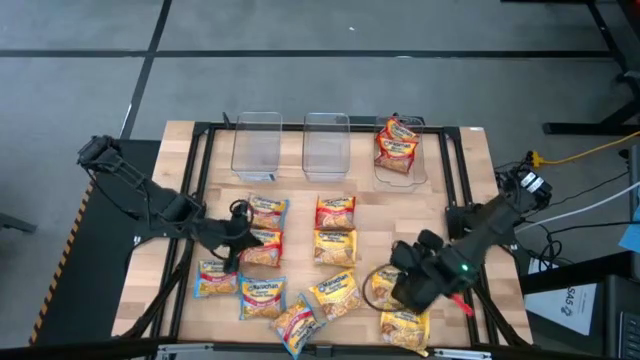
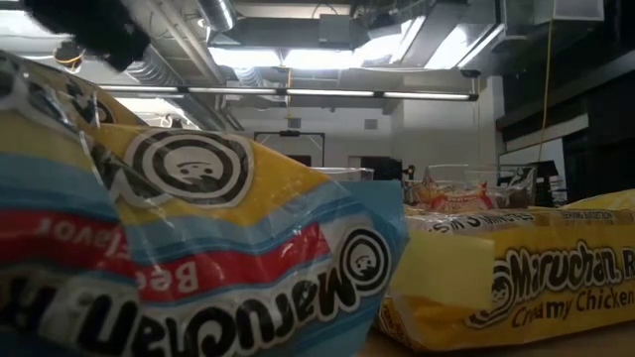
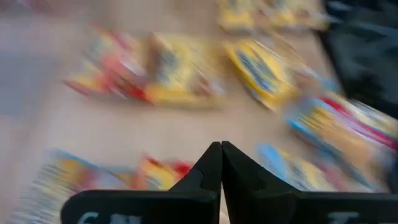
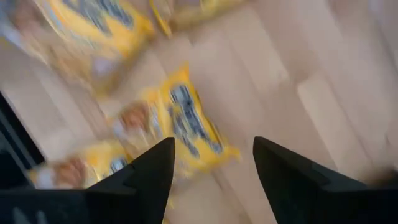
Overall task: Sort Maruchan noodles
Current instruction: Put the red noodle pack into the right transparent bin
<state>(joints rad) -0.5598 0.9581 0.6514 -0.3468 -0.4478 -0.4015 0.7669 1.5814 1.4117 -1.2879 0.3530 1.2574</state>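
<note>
Several Maruchan noodle packets lie flat on the wooden table, among them a blue-trimmed one (image 1: 262, 297), a red-trimmed one (image 1: 335, 212) and a yellow one (image 1: 405, 325). Two red-trimmed packets (image 1: 397, 145) lie in the far right clear bin (image 1: 421, 170). My left gripper (image 1: 238, 237) hovers shut and empty over the left packets (image 3: 168, 78). My right gripper (image 1: 412, 285) hangs open over the near right corner, pointing steeply down. A yellow packet (image 4: 186, 121) lies on the table below its spread fingers. Close to the low camera lie a blue-trimmed packet (image 2: 198, 258) and a yellow packet (image 2: 536, 288).
Two more clear bins (image 1: 257, 145) (image 1: 326, 145) stand along the far edge, left of the one holding packets. A dark metal frame (image 1: 455, 180) runs round the tabletop. Bare wood (image 1: 400, 215) shows between the bins and the right packets.
</note>
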